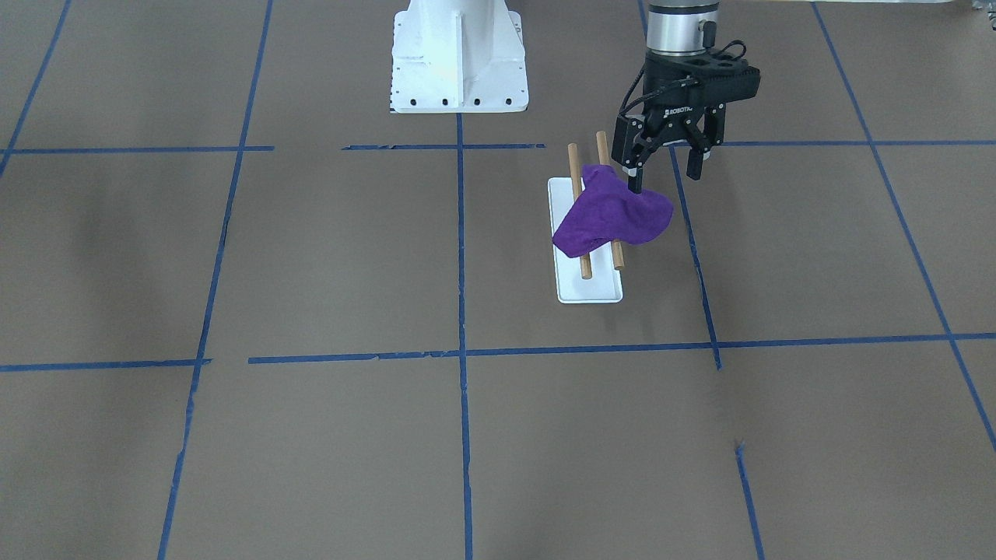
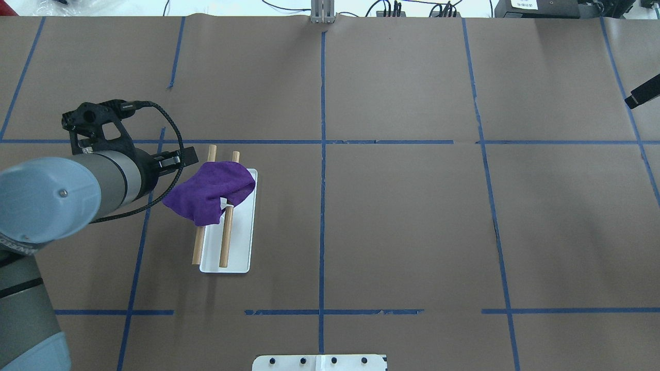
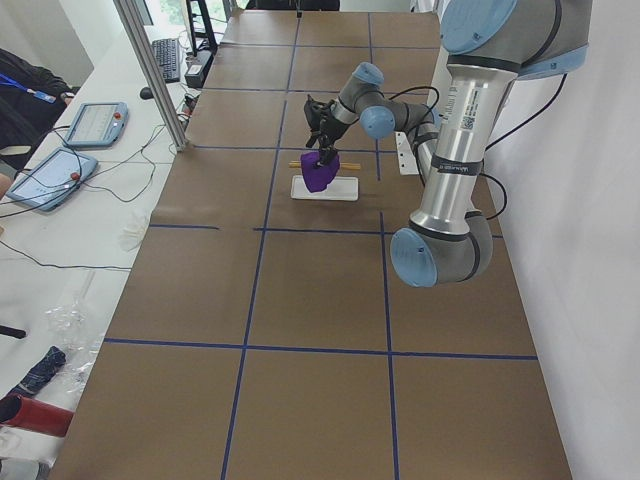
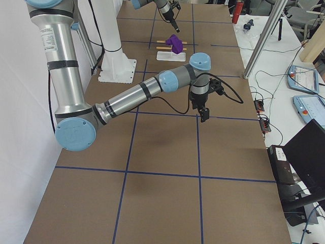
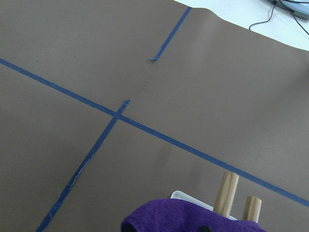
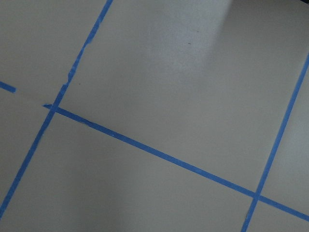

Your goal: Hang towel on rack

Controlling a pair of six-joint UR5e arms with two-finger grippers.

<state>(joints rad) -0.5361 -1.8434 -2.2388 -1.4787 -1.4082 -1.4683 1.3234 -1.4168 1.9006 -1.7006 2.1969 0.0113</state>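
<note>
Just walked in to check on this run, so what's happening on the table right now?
The left gripper hangs open just over the purple towel, which lies bunched across the two wooden rods of the rack. One fingertip seems to touch the cloth, but nothing is gripped. The right gripper hovers over the table far from the rack; whether it is open I cannot tell.

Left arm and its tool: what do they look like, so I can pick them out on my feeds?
The left arm has silver-grey tubes with pale blue joint caps. Its tool is black, with two fingers and white ROBOTIQ lettering. A black braided cable loops off the wrist.
</note>
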